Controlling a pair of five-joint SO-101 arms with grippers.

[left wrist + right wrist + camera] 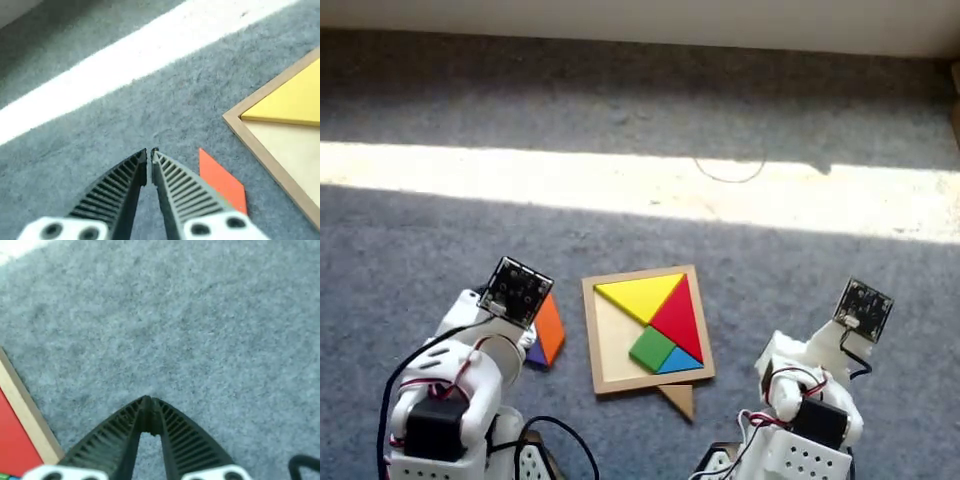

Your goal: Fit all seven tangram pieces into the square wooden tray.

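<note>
The square wooden tray (612, 340) lies on grey carpet (620, 120) between the two arms, partly filled. A yellow triangle (642, 295) sits along its far edge and a red triangle (680, 318) fills the side toward the right arm. A green square (653, 348) and a blue triangle (681, 363) sit by the near edge. The part of the tray toward the left arm is bare wood.

Three pieces are out on the carpet. An orange parallelogram (551, 327) lies just beside the tray on the left arm's side. A purple piece (536, 353) touches it, half hidden under that arm, and a tan triangle (679, 399) lies against the tray's near rim.

The left gripper (149, 151) hangs over the carpet close to the orange parallelogram, jaws slightly open with nothing between them. The right gripper (148, 400) is pinched closed, empty, over carpet just off the tray's rim. Farther off, a band of sunlight (520, 175) crosses the carpet, with a thin wire (730, 175) lying in it.
</note>
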